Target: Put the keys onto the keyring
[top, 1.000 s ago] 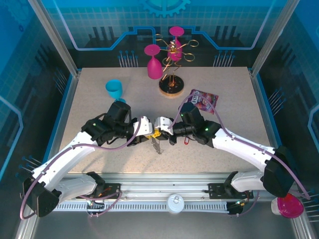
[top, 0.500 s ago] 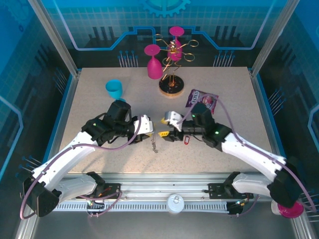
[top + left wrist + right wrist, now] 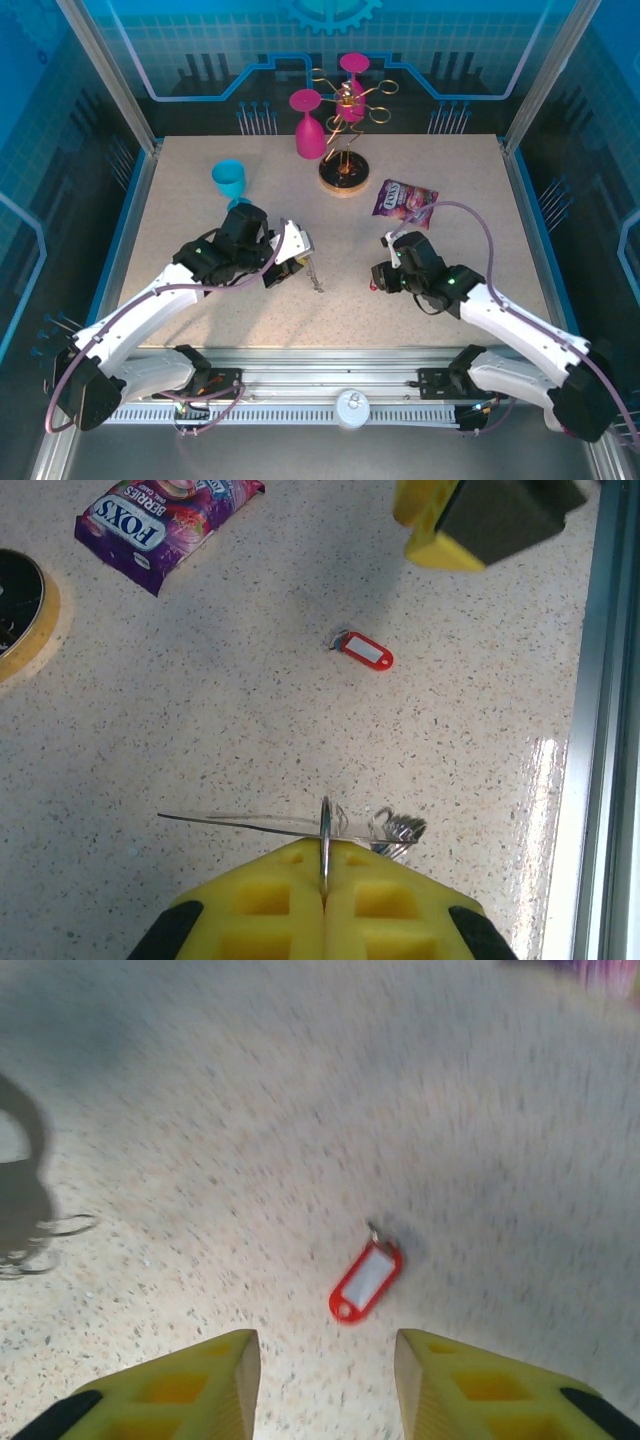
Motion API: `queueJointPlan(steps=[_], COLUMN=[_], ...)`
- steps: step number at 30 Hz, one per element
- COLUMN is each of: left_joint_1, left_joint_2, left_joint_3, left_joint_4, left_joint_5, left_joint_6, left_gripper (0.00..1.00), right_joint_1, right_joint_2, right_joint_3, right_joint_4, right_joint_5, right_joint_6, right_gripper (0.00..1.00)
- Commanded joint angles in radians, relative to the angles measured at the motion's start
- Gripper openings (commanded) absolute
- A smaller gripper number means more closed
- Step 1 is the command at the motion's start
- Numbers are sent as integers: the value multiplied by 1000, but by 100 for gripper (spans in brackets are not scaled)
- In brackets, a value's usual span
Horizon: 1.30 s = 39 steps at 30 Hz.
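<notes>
Since a second ago the right arm has drawn back from the middle of the worktop [image 3: 460, 190], where the two claws met, and the right claw [image 3: 325, 1358] now has its fingers apart with nothing between them. A red tag with a small silver piece lies flat on the worktop. The left claw [image 3: 325, 865] is pressed together on the keyring [image 3: 325, 830] and holds it above the surface.

The coming move turns on the tag and the right claw. The tag lies just ahead of the open fingers, roughly centred on the gap. Its long axis runs diagonally, near end low and left, metal end farther and to the right. It is askew to the fingers, so the wrist probably needs some turn before closing. The right arm is much the nearer; the left is well apart and occupied.

The right wrist view gives that angle plainly, though it is blurred. From above, the claw nearly covers the tag. The left wrist view shows the ring edge-on between its pads, small silver rings beside it, and a purple snack packet [image 3: 165, 520] beyond.
</notes>
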Motion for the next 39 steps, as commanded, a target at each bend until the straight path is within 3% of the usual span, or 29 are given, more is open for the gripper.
queueJointPlan(steps=[1, 7, 13, 17, 31, 39], left_joint_1=[-8, -16, -19, -20, -22, -21], left_joint_2=[-6, 20, 26, 31, 38, 38], left_joint_3=[-6, -10, -17, -15, -9, -7], left_joint_4=[42, 68, 80, 79, 67, 60], left_joint_5=[15, 60, 72, 73, 62, 63], left_joint_6=[-106, -129, -133, -125, -112, -107], left_gripper=[0, 0, 0, 0, 0, 0], right_joint_1=[-9, -7, -3, -4, -11, -14], right_joint_2=[132, 396, 508, 577, 674, 688], right_joint_3=[74, 219, 271, 326, 378, 390], right_joint_4=[-113, -153, -163, -190, -205, -197], right_joint_5=[2, 16, 156, 148, 139, 153], right_joint_6=[152, 109, -75, -141, -163, -163], right_gripper=[43, 44, 42, 40, 24, 21])
